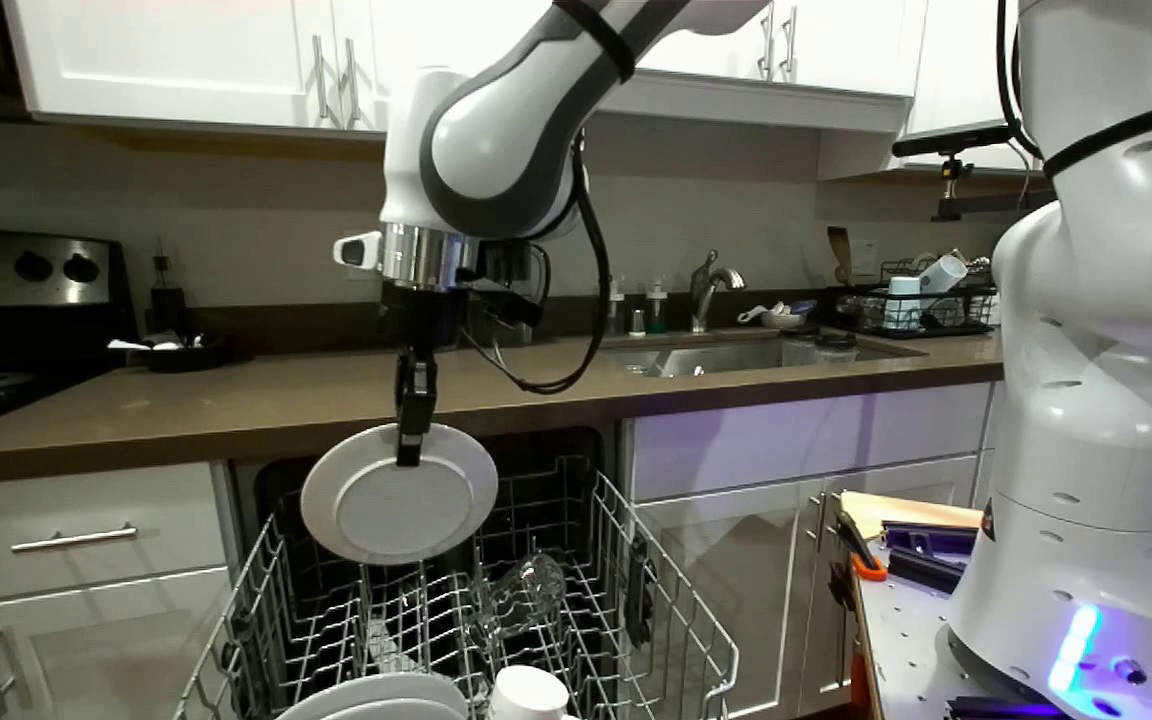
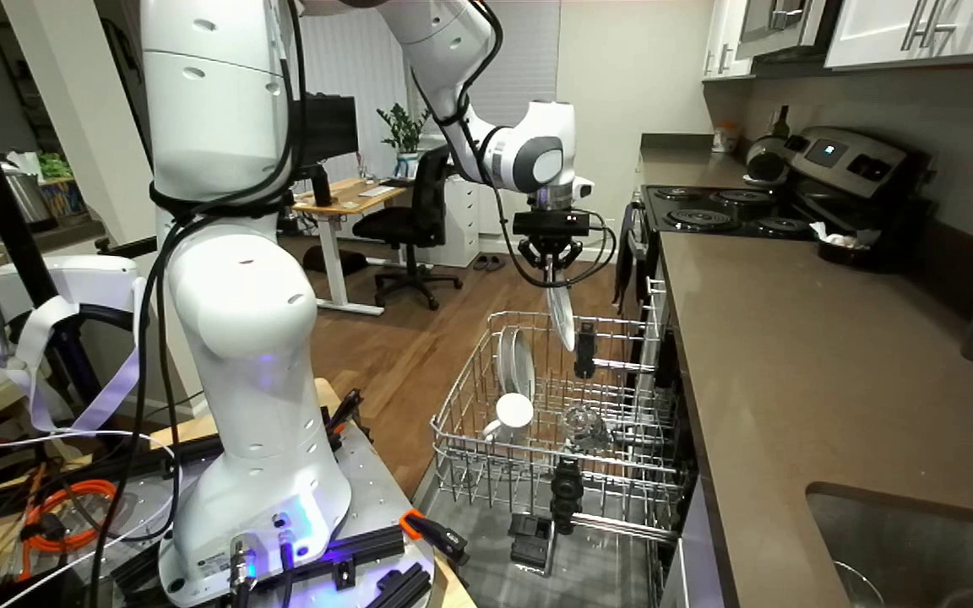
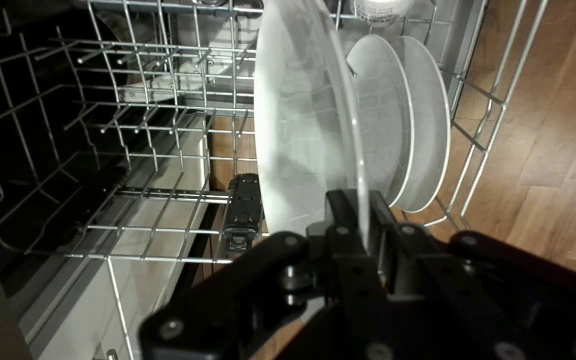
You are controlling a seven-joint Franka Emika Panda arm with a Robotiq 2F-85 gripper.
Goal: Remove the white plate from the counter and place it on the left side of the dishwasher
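The gripper [image 1: 410, 452] holds 1 white plate [image 1: 401, 512] over the dishwasher rack [image 1: 436, 612].

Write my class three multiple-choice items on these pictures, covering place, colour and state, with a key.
1. Where is the glossy round white plate held by the black two-fingered gripper?
A. In the metal sink
B. Over the light grey wire dishwasher rack
C. On the black stove

2. What colour is the round handled mug in that rack?
A. Red
B. Green
C. White

3. How is that plate turned?
A. On edge
B. Flat, face up
C. Flat, face down

1 B: both exterior views show it there.
2 C: both show its white body.
3 A: an exterior view shows it as an upright sliver.
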